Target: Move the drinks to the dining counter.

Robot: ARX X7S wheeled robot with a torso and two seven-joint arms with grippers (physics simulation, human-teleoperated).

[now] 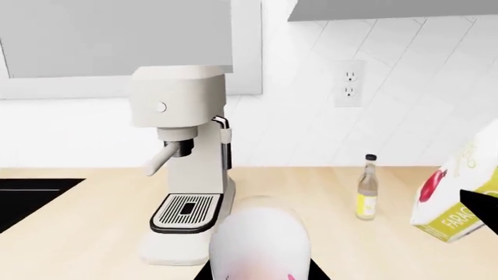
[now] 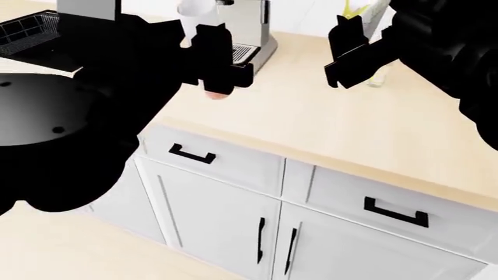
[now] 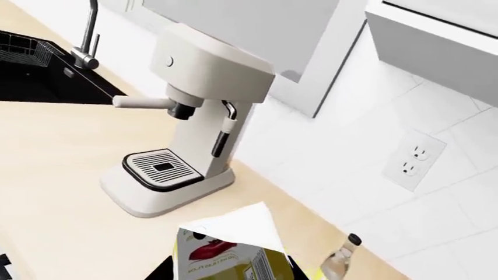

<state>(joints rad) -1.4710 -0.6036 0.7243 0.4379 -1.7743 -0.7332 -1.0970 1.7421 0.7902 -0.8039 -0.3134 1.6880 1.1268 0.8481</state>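
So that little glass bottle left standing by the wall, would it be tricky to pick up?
Probably. The glass bottle stands tall and narrow, so a nudge may tip it. Smooth glass could slip, and likely breaks if dropped.

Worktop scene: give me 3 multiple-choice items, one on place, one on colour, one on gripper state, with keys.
1. Where does the glass bottle stand?
A. In the black sink
B. On the wood worktop, apart from the coffee machine
C. On the coffee machine's drip tray

2. What colour is the glass bottle's cap?
A. Black
B. Red
C. White

3. What does the left gripper hold?
A. Nothing, jaws open
B. The carton
C. The white bottle with pink label

Key:
1 B: in the left wrist view it stands upright on the wood, with bare worktop between it and the machine.
2 A: the cap shows dark against the white tiles.
3 C: in the head view the fingers close round the white bottle, lifted off the worktop; the carton sits in the right gripper.
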